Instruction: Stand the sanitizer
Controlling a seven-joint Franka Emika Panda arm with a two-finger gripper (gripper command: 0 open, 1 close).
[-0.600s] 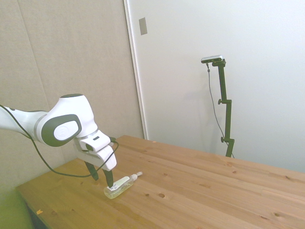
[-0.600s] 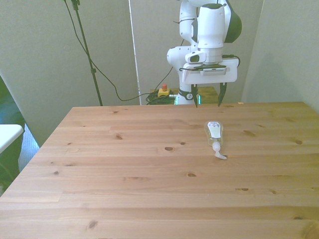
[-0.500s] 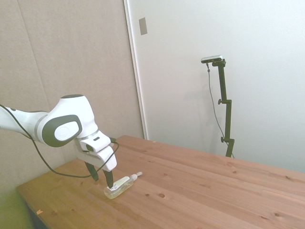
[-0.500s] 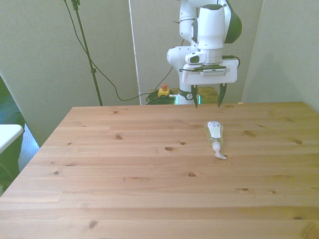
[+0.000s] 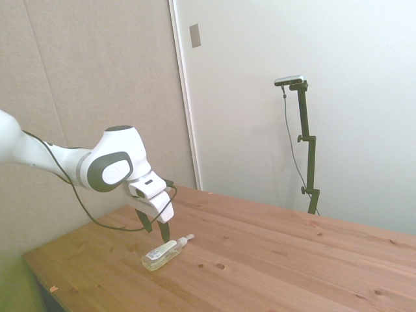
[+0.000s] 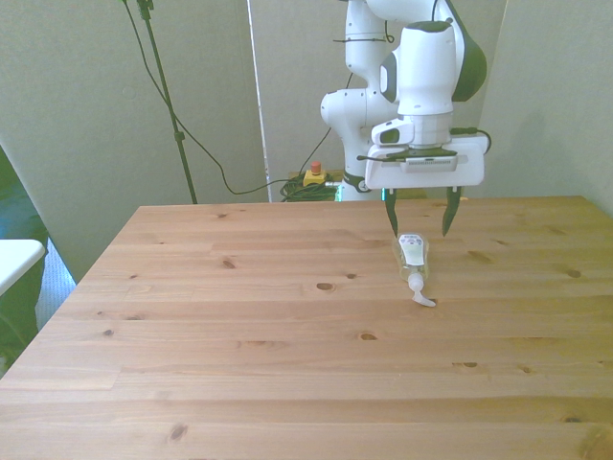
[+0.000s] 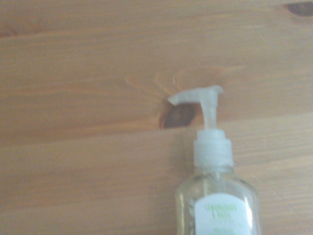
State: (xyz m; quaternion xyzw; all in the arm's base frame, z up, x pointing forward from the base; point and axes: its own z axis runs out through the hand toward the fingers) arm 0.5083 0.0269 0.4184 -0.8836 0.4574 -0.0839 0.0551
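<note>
The sanitizer lies flat on the wooden table, its white pump nozzle pointing toward the near edge. It is a small clear bottle with yellowish liquid and a white label. In the side view the sanitizer lies to the left of the table's middle. My gripper hangs open just above the bottle's base end, one finger on each side, not touching it. The side view has the gripper above and slightly behind the bottle. The wrist view holds the nozzle and neck close up.
A dark knot in the wood sits beside the nozzle. A thin black cable hangs behind the table's far edge. A white object stands off the table at the front view's left.
The arm has come forward and toward the front view's right, bringing the open gripper from behind the bottle to just over its base end. The sanitizer has not moved.
</note>
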